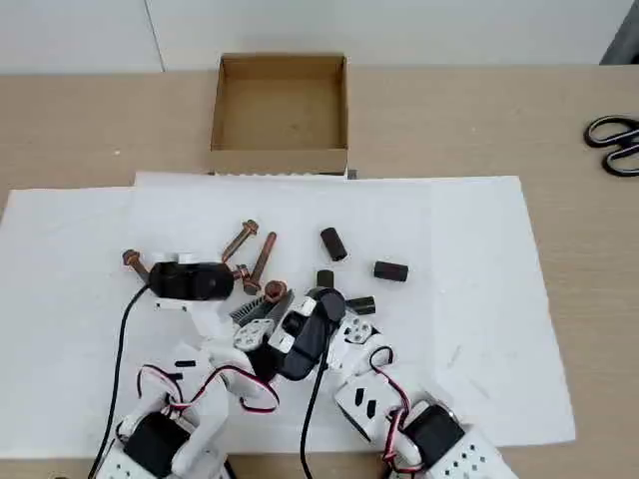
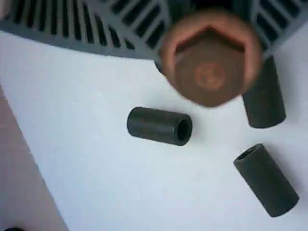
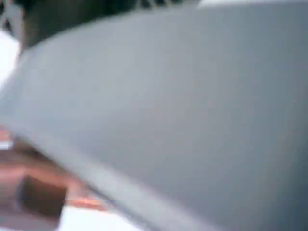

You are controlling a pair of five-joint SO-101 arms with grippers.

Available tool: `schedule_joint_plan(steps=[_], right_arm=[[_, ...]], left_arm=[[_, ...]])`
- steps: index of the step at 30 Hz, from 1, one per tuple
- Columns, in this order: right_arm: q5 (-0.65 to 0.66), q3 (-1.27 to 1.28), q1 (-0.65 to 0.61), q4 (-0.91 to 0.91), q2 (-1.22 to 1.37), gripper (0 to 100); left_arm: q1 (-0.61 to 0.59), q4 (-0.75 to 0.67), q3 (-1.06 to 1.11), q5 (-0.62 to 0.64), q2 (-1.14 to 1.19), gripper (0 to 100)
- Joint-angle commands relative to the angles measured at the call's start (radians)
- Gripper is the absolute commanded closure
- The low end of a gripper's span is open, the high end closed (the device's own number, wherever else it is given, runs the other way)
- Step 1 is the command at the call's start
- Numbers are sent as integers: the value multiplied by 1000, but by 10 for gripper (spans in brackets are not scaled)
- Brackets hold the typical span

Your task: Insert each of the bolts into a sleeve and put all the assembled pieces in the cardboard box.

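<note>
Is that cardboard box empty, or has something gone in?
Empty: in the high view the cardboard box shows only its bare brown floor.

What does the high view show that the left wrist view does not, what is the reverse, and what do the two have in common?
High view: the brown cardboard box, the black-handled scissors and several loose copper-coloured bolts.
Left wrist view: one held copper-coloured bolt seen end-on, its hexagonal head facing the camera, and the hollow ends of the black cylindrical sleeves.
Both share that held bolt, the sleeves and the white paper sheet.
</note>
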Motion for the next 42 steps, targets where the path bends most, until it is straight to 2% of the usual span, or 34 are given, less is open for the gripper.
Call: schedule_joint_plan(steps=[1, 8, 10, 14, 16, 24, 33, 42], right_arm=[[12, -95, -2, -36, -13, 996], [12, -87, -2, -36, -13, 996], [12, -86, -2, -33, -13, 996], [12, -86, -2, -30, -13, 996], [12, -86, -2, -28, -13, 996], [12, -60, -2, -31, -13, 996], [12, -54, -2, -33, -13, 996], [12, -54, -2, -33, -13, 996]], left_arm=[[23, 18, 25, -21, -6, 995], [17, 12, 22, -49, -6, 987], [17, 12, 19, -49, -6, 934], [15, 15, -4, -55, -6, 747], [15, 17, -25, -61, -6, 695], [0, 18, -134, -68, -6, 695], [-167, 15, -148, -253, -6, 695], [-176, 14, -148, -264, -6, 695]])
